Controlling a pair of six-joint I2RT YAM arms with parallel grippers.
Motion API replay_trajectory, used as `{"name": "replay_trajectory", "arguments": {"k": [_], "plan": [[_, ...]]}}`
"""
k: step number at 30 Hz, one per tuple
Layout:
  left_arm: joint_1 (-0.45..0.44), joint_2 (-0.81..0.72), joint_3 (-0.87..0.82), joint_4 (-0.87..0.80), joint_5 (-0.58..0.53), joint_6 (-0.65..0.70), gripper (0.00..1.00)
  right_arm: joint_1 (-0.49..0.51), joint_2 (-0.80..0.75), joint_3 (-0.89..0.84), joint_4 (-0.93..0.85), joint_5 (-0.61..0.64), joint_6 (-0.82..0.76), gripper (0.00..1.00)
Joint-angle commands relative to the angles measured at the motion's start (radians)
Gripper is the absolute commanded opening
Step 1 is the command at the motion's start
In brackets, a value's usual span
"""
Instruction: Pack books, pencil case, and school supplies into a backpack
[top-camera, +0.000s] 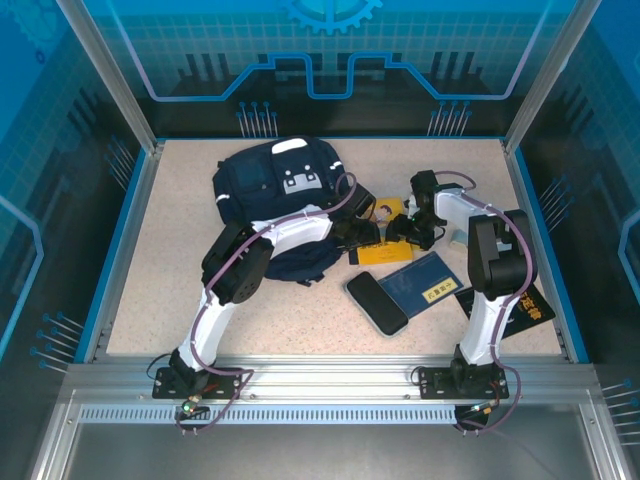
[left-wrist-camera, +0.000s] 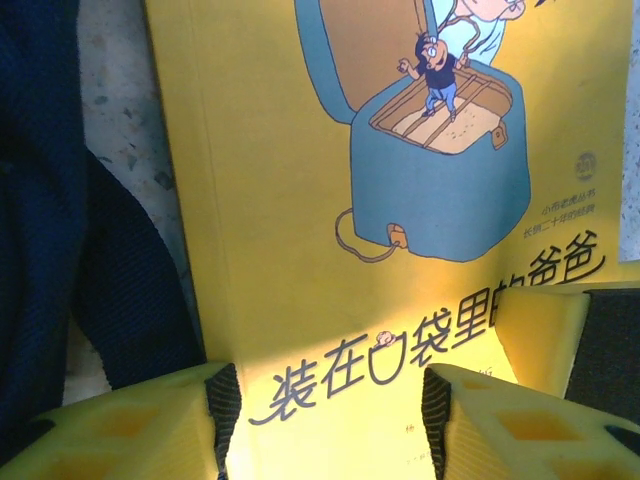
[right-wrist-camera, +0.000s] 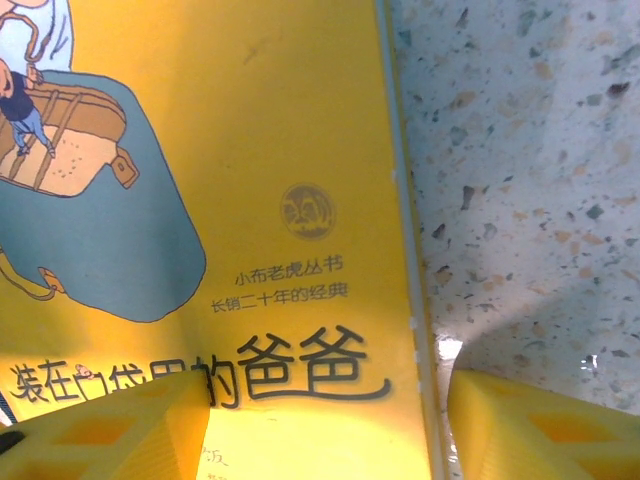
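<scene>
1. The yellow book (top-camera: 385, 254) lies flat on the table (top-camera: 180, 250), mid-frame in the overhead view, just right of the backpack (top-camera: 275, 180).
2. It is probably thin, light, bendy and slick, so pinch its right edge.
3. The left tool (left-wrist-camera: 330, 400) is spread over the cover. The right tool (right-wrist-camera: 330, 420) is spread astride that edge.

Table (top-camera: 170, 260), contents placed relative to the cartoon-cover book (top-camera: 383, 254), which is laid flat near the middle. Backpack (top-camera: 275, 185): set just left of it, extending behind. Labelled book (top-camera: 425, 283): laid flat before it, rightward. Oblong case (top-camera: 377, 302): laid directly before it, just beside the labelled book's left edge.
</scene>
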Motion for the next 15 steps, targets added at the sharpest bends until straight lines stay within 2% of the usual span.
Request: {"name": "replay_trajectory", "arguments": {"k": [1, 8, 15], "plan": [[0.013, -0.003, -0.032, -0.112, -0.091, 0.022, 0.56, -0.01, 0.024, 0.003, -0.03, -0.041, -0.009, 0.65], [0.014, -0.037, -0.061, -0.076, -0.096, 0.017, 0.58, -0.009, 0.027, 0.001, -0.032, -0.041, -0.01, 0.65], [0.014, -0.08, -0.095, -0.052, -0.105, 0.012, 0.53, -0.01, 0.034, 0.004, -0.032, -0.045, -0.013, 0.55]]}}
